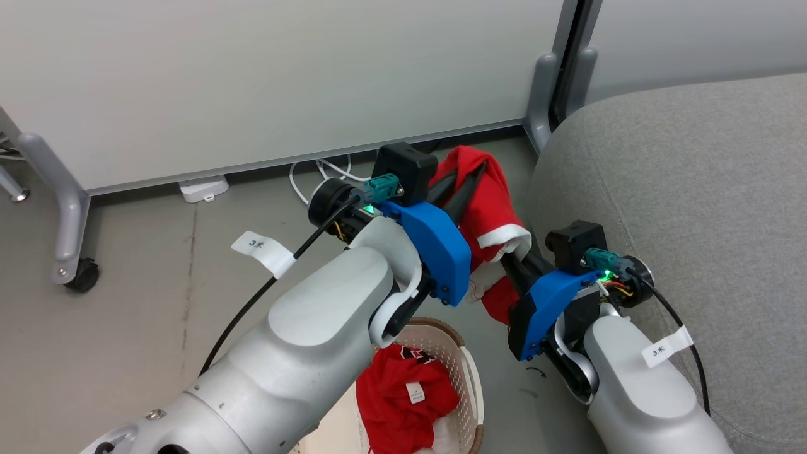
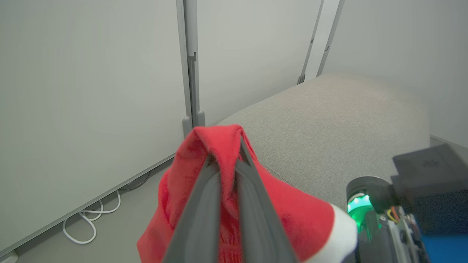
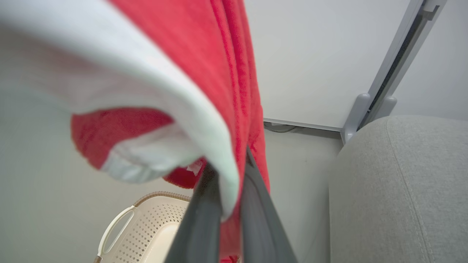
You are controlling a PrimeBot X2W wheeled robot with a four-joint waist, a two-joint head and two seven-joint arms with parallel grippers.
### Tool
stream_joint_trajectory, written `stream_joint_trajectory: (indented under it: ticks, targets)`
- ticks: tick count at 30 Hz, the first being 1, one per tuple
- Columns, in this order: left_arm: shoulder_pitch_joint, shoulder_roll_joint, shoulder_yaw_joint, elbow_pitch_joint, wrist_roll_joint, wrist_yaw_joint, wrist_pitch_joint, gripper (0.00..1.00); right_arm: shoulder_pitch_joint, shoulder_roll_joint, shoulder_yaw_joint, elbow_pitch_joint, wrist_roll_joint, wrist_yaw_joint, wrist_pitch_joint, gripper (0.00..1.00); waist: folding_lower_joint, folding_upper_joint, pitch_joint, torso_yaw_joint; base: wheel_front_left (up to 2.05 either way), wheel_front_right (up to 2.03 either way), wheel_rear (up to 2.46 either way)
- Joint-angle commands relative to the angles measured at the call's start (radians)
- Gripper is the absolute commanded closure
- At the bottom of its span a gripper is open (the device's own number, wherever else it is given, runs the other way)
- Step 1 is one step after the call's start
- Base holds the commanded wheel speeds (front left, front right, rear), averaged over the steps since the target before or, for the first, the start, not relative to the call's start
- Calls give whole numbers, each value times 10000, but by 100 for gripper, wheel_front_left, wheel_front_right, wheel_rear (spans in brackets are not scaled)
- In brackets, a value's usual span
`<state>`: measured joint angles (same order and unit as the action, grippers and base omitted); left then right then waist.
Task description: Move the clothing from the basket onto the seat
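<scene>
One red garment with white trim (image 1: 488, 208) hangs in the air between both grippers, above the floor left of the grey sofa (image 1: 693, 208). My left gripper (image 1: 470, 173) is shut on its upper fold (image 2: 223, 146), fabric draped over the fingertips. My right gripper (image 1: 510, 255) is shut on its white-trimmed lower edge (image 3: 204, 120). A second red garment with a small white tag (image 1: 403, 394) lies in the cream perforated basket (image 1: 470, 378), which stands on the floor under my left forearm. The sofa (image 2: 329, 128) lies just beyond and right of the held garment.
White partition panels on grey wheeled feet (image 1: 69, 221) stand behind. A white cable (image 1: 315, 173) and a white power block (image 1: 203, 188) lie on the floor at the panel base. Bare grey floor spreads to the left.
</scene>
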<state>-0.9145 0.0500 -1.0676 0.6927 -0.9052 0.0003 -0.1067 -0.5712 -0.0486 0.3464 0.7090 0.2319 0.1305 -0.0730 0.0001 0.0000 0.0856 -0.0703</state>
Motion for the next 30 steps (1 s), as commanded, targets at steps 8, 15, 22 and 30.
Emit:
stream_joint_trajectory:
  ticks: [8,15,22,30]
  targets:
    - [-180,11,-91,100,-114,90,-167,0,-182,-31,-33,72,22,5,-70,100,-1,0,-13,20,0,0,0]
    - [76,116,31,97,-130,35,-743,0,-133,-31,-109,91,-6,5,-119,100,-1,0,-45,32,0,0,0]
    - [741,530,308,-359,-216,-114,-1306,0,7,-31,-224,-1,-56,5,-178,100,-1,0,-76,6,0,0,0]
    - [2100,1575,1133,-1798,482,238,-1591,0,261,-31,-649,-227,-255,5,-176,100,-1,0,-95,-4,0,0,0]
